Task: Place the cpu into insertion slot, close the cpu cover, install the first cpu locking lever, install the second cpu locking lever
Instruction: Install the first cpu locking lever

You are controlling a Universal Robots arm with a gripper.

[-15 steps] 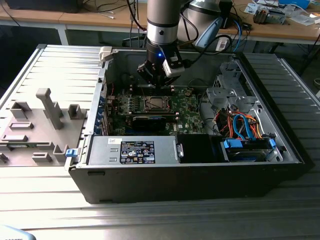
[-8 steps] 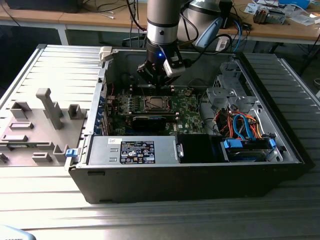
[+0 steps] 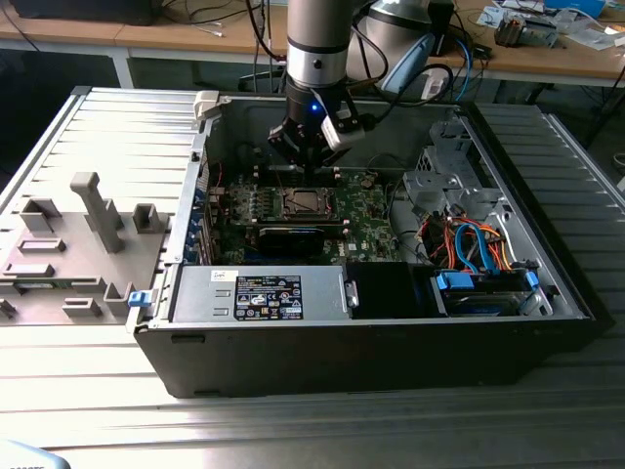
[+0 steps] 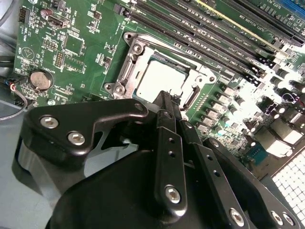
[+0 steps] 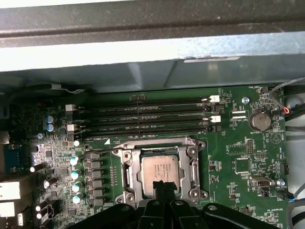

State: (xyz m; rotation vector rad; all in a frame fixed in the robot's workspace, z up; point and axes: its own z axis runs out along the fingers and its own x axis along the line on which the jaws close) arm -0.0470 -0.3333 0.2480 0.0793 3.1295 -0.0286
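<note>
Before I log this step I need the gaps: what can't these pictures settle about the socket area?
- The near edge of the silvery-tan square cpu: hidden behind the black gripper in both wrist views.
- The thin silver metal cpu cover: its near side is hidden by the gripper in the first wrist view.
- The locking levers: too small to tell in the exterior view, where the gripper hangs above the socket.

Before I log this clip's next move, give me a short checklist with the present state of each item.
1. cpu seated in the slot: ok, it lies flat inside the rim in both wrist views.
2. cover down over the cpu: ok, its frame appears to lie flat around the chip.
3. Locking levers latched: cannot tell.
4. gripper free of any part: ok, fingertips together, nothing between them.
5. Gripper over the slot's edge: ok, the tips sit by the near rim.
</note>
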